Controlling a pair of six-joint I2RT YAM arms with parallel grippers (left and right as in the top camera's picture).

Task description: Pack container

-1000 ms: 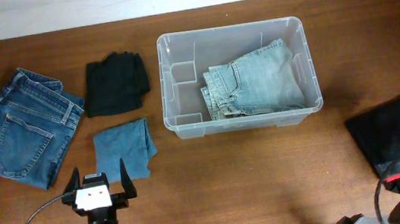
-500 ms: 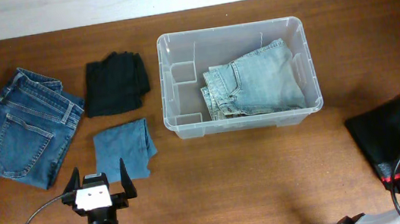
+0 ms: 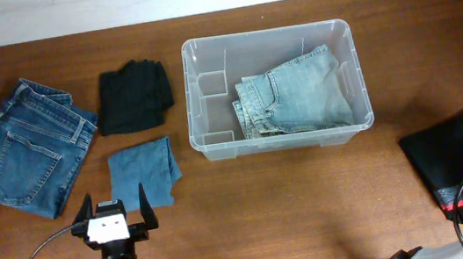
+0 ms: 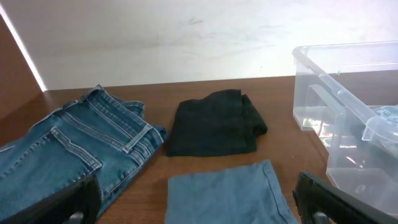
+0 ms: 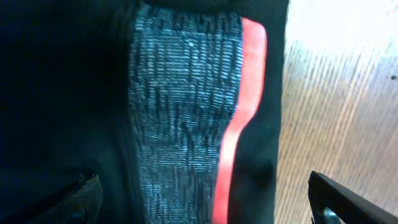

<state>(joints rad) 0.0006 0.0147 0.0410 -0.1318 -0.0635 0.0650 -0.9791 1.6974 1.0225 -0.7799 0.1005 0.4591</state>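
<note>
Your container [image 3: 211, 105] sits on the worktop [image 3: 313, 217] right of centre, towards the far edge, standing upright with no lid on it. Folded light-blue jeans [image 3: 298, 95] lie across most of it; the left end of the floor is bare.

Left of the container, three items lie apart on the wood:
- black folded garment [image 3: 133, 96], nearest the container's far-left corner
- blue cloth [image 3: 142, 171], just in front of the black one
- dark blue jeans [image 3: 25, 146], at the far left

Your left claw [image 3: 114, 199] is released, with the fingers spread wide. It holds nothing and sits at the near edge of the blue cloth. From the left wrist view, both fingertips [image 4: 68, 202] frame that cloth, with the container wall [image 4: 348, 143] on the right.

Your right claw [image 5: 205, 205] is also released, with one finger at each lower corner of its view. Directly under it is a black garment with a red stripe [image 3: 456, 155], lying at the right edge of the worktop, well apart from the container. You cannot tell whether the fingers touch the fabric.
</note>
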